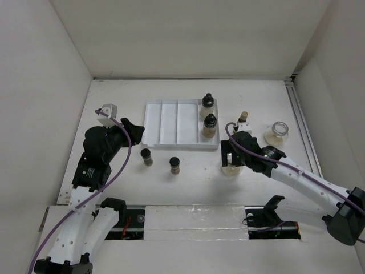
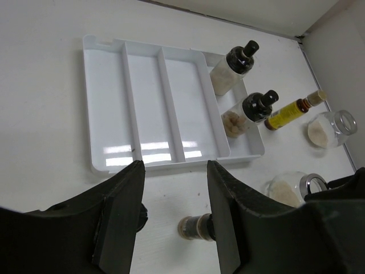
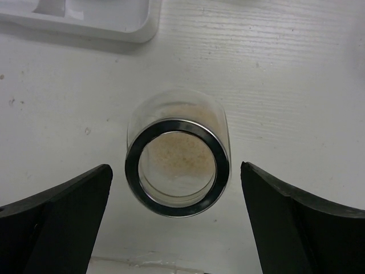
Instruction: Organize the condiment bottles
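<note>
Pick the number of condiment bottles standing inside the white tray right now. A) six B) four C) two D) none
C: only the far black-capped bottle and the near black-capped bottle stand in the white tray, both in its rightmost compartment; the other bottles and jars sit on the table outside it.
</note>
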{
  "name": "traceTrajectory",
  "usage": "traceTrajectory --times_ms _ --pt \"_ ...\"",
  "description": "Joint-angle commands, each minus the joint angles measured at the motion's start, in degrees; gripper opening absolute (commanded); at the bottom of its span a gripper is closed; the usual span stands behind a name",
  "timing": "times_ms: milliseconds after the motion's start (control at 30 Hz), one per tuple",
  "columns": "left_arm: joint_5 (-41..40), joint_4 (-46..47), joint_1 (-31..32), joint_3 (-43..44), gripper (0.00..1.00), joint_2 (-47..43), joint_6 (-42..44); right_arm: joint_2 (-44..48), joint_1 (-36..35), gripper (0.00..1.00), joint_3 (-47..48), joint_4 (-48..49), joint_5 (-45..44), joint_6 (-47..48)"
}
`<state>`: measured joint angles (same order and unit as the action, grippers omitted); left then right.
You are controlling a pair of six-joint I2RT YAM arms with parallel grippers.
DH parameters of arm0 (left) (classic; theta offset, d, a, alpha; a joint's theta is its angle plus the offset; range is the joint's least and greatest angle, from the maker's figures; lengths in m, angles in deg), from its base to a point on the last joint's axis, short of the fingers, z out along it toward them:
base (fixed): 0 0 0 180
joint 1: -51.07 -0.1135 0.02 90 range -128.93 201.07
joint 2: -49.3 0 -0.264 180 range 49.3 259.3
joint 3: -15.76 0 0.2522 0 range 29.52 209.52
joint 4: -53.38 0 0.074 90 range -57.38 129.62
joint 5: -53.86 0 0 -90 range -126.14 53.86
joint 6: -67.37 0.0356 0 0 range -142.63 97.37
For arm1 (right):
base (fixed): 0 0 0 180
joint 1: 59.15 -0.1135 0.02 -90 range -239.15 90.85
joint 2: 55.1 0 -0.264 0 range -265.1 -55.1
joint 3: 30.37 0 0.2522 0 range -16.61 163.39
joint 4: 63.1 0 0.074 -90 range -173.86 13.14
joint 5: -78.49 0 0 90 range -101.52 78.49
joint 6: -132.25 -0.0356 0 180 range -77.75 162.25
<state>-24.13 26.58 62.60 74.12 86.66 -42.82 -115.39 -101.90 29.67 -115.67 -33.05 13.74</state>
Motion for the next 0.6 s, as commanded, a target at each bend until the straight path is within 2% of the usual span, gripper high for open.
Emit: traceTrajectory --times_ms 0,167,200,400,533,567 --pt "0.6 2.3 -0.2 -0.1 0.43 -0.5 -0.2 -0.6 1.8 1.00 -1.6 4.1 1.0 -0.5" --pt "0.6 2.3 -0.2 -0.1 0.43 -0.5 -0.2 -1.8 3.8 0.99 -2.2 6.9 1.8 0.8" --pt "0.6 2.3 -0.2 -0.1 0.43 -0.5 -0.2 -2.6 3.8 0.96 -2.2 7.5 1.8 1.5" --pt "0.6 2.3 -0.2 -0.1 0.43 -0.5 -0.2 -4.3 4.3 0.90 -2.7 9.7 4.3 2.1" --pt "0.6 2.3 -0.2 -0.1 0.43 -0.5 -0.2 -3.7 4.3 0.77 -2.7 9.7 4.3 2.1" --pt "0.6 2.3 -0.2 -0.1 0.43 -0.5 -0.2 -3.2 4.3 0.71 -2.7 9.2 4.3 1.5"
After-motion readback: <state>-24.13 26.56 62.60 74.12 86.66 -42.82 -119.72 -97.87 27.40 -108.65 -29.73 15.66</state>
